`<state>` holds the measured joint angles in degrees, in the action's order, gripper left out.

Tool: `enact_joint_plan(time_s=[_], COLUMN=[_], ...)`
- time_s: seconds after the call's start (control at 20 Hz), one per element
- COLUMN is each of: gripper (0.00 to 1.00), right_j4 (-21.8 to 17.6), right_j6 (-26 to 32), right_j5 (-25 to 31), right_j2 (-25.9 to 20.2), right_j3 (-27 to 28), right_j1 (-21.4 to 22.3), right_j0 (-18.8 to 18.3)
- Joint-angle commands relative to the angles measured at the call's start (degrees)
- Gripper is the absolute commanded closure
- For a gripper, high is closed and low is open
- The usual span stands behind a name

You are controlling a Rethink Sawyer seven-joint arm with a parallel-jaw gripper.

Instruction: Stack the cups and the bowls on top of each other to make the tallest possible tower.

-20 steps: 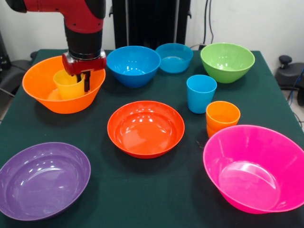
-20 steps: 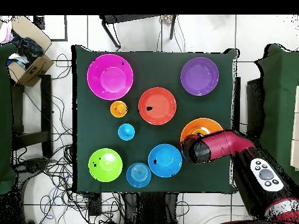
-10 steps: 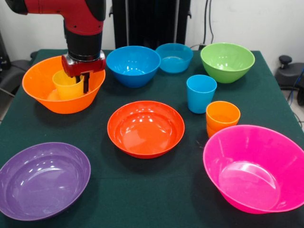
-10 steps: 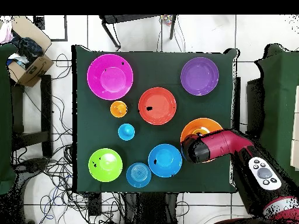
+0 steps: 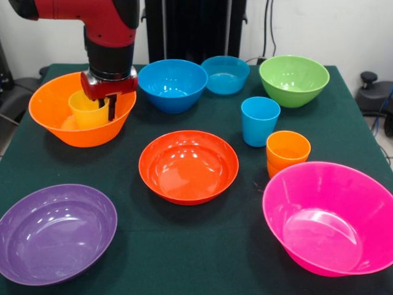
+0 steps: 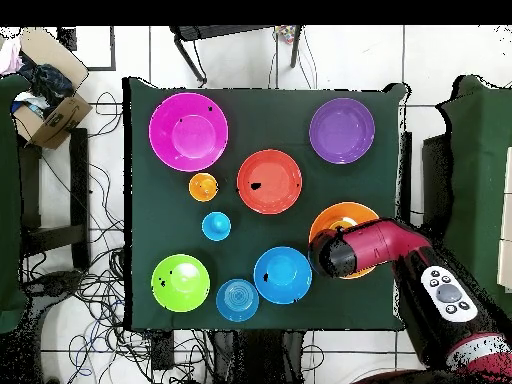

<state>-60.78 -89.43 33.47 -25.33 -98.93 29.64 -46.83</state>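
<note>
Big orange bowl sits upright at one side of the table, a yellow cup standing upright inside it, seemingly against the inner wall. Larger blue bowl just beside it, smaller blue bowl touching or nearly touching that one, green bowl further along the same row. Red-orange bowl, shallow, mid-table. Blue cup upright between the green bowl and the nested orange cups (at least two, one inside another). Pink bowl just beside the orange cups; purple bowl at the opposite corner. All bowls open side up, none stacked.
</note>
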Motion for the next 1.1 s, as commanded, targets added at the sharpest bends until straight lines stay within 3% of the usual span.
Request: enact_joint_plan(time_s=[0.05, 0.3, 0.35, 0.45, 0.55, 1.1], gripper=[1.00, 1.00, 0.00, 0.00, 0.00, 0.00], right_j4=[-5.54, -6.83, -6.04, -7.15, -8.06, -7.09], right_j6=[14.76, 16.64, 16.52, 15.05, 18.07, 16.28], right_j5=[5.63, 5.92, 4.98, 4.79, 7.27, 8.53], right_j2=[1.34, 1.54, 0.89, 1.67, 1.96, 2.53], right_j3=[6.57, 6.71, 6.21, 6.44, 6.34, 4.85], right_j1=[-4.05, -4.42, -4.54, -4.30, -3.52, -1.01], right_j0=[2.32, 2.89, 1.76, 2.96, 4.43, 4.34])
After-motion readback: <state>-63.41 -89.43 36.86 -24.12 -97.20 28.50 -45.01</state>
